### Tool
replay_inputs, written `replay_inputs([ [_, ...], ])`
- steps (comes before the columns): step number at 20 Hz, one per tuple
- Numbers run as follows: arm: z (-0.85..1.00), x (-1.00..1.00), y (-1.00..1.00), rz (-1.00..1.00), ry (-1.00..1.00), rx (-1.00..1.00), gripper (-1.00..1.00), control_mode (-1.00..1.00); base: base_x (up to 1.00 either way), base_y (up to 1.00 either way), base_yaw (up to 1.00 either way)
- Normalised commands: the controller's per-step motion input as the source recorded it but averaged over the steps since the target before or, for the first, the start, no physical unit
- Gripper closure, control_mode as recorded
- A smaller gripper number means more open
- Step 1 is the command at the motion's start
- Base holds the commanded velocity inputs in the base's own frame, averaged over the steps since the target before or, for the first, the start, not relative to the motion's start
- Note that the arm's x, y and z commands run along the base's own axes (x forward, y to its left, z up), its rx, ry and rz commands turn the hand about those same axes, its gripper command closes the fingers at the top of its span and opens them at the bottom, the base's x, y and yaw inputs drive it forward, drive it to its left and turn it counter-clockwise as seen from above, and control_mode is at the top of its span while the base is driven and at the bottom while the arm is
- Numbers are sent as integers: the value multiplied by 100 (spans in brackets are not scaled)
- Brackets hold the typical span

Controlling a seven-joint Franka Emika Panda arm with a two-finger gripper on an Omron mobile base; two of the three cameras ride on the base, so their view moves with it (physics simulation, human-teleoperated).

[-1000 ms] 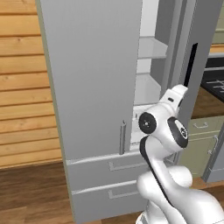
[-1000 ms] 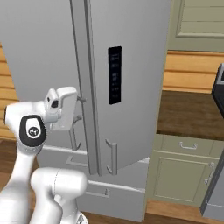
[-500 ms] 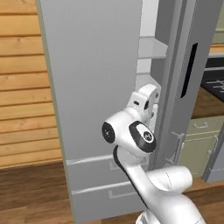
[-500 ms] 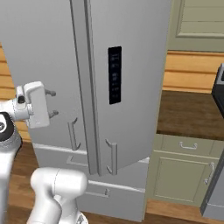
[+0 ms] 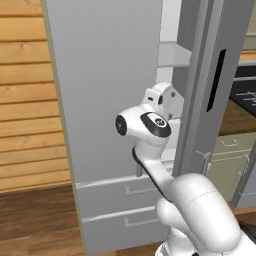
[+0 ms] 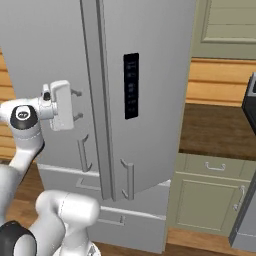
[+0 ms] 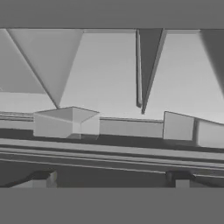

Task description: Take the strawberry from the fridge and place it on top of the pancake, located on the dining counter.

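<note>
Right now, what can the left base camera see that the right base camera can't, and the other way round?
The left base view alone looks through the door gap at the white shelved inside of the tall light grey fridge. The right base view alone shows the black control panel's full front, a dark brown wooden countertop, and the robot's two fingers, spread apart with nothing between them. Both show the fridge, its lower drawers, wood plank wall and olive-green cabinets.

Your robot arm (image 5: 195,210) is smooth, shiny white, with fat rounded parts, round black joint caps and a boxy white hand (image 6: 61,105).
</note>
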Motion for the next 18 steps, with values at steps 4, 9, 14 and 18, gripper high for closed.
replay_inputs([
  [4,0,35,-75,0,0,0,-100,-100,0,0,0],
  [9,0,2,-80,0,0,0,-100,-100,0,0,0],
  [14,4,-49,-67,-1,-6,0,-100,-100,0,0,0],
  [18,12,-49,-69,-4,-5,0,-100,-100,0,0,0],
])
